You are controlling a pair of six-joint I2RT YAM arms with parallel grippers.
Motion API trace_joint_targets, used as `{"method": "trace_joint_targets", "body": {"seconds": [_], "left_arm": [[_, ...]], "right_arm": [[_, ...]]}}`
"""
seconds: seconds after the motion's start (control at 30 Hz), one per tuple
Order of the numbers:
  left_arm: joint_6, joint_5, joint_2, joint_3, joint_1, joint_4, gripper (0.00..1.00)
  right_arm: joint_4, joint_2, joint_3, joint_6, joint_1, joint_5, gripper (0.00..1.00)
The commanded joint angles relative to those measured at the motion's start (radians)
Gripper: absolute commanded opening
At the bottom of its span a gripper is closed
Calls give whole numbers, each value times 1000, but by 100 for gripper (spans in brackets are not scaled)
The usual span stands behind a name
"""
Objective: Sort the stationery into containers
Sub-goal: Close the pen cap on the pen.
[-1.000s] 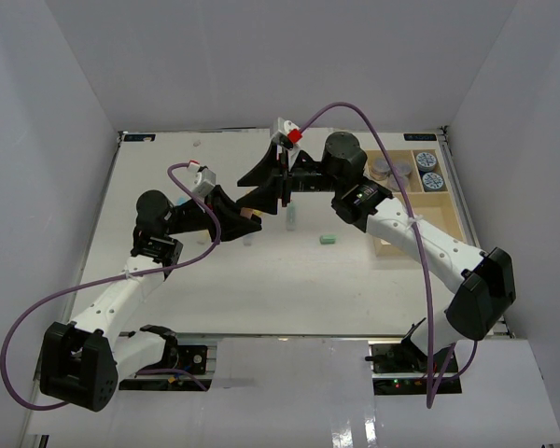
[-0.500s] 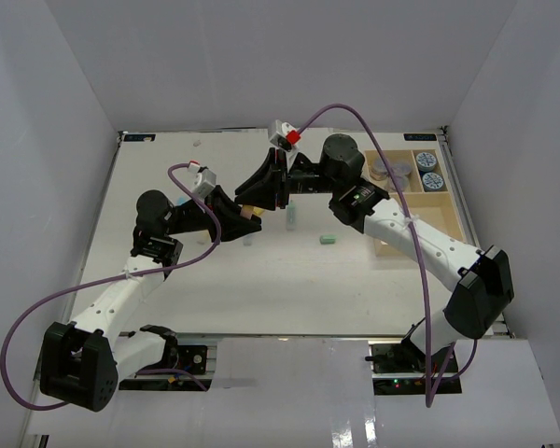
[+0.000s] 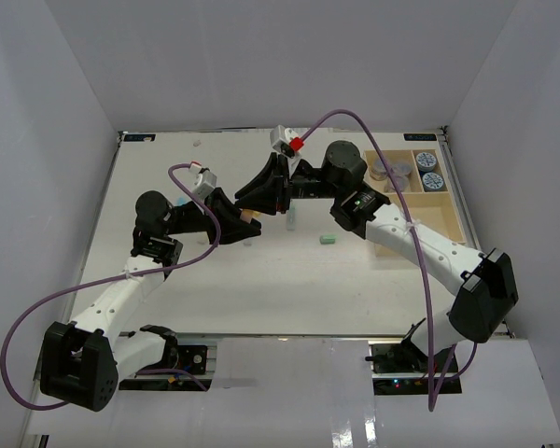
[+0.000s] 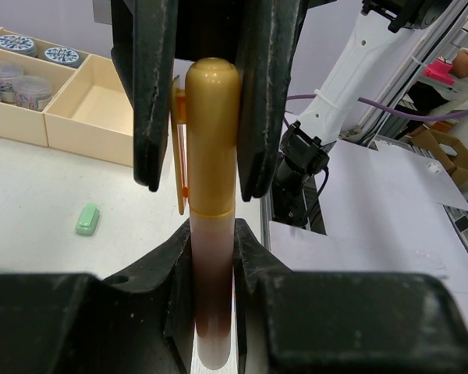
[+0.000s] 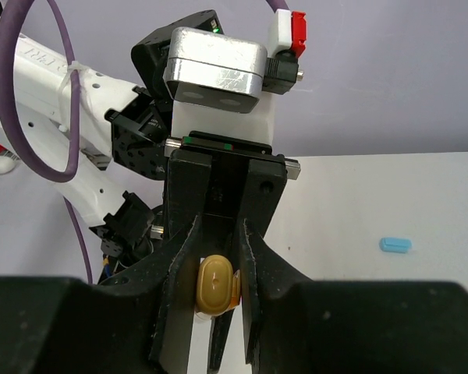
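A marker with a golden-orange cap (image 4: 212, 132) and a pale body is held level above the table between both grippers; it shows small in the top view (image 3: 251, 217). My left gripper (image 4: 212, 273) is shut on its pale body. My right gripper (image 5: 217, 284) faces the left one and is shut on the cap (image 5: 216, 284), with the clip against one finger. The light wooden tray (image 3: 429, 213) stands at the far right. It holds grey rolls (image 3: 389, 170) and blue-and-white rolls (image 3: 427, 169) in small sections.
A green block (image 3: 328, 239) lies mid-table, also in the left wrist view (image 4: 87, 219). A blue marker (image 3: 290, 218) is just right of the grippers. A blue block (image 5: 395, 245) lies on the table. The tray's larger section (image 4: 93, 105) is bare inside.
My right gripper has closed on the marker's cap, meeting the left gripper. The left arm has stayed nearly still with the marker.
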Motion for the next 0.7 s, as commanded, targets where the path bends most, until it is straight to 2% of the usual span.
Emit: {"method": "trace_joint_targets", "body": {"seconds": [0.0,0.67], "left_arm": [[-23,-21,-28,59,-6,108,0],[18,-61,-2,176,-4,94,0]], "right_arm": [[-141,14,-56,-64,32,-22,8],[-186,19,-145,-93,77,-16,8]]}}
